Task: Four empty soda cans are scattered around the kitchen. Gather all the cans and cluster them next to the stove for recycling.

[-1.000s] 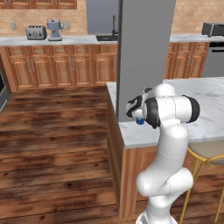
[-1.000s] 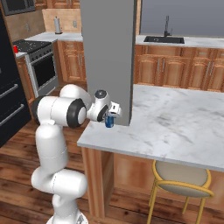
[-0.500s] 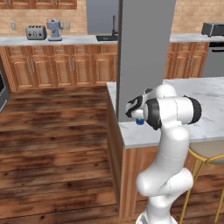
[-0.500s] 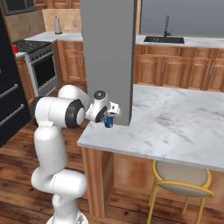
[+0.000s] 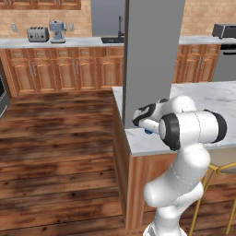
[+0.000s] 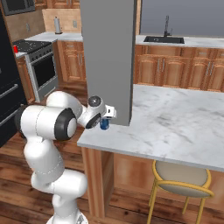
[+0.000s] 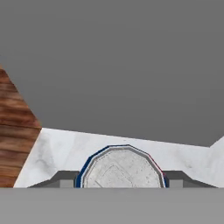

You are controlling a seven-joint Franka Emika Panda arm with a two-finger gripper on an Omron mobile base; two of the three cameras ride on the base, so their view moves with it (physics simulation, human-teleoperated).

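Floor: dark wood planks (image 5: 55, 152) | 12 o'clock: wooden cabinets (image 5: 69, 71), brick backsplash (image 5: 41, 18) | centre: grey pillar (image 5: 150, 55) on marble island (image 6: 175, 124)

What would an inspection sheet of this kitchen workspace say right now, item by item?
Surface: white marble island counter, a grey pillar rising from its corner.
Job's things: blue soda can upright on the counter by the pillar; stove far off at the back wall; a small red thing on the counter beside the stove, too small to tell.
Clutter: toaster and coffee machine on the back counter.
Tool: closed on the can, a finger at each side.
Cables: nothing seen.
Surroundings: wood floor, wooden cabinets, sink, yellow stool.
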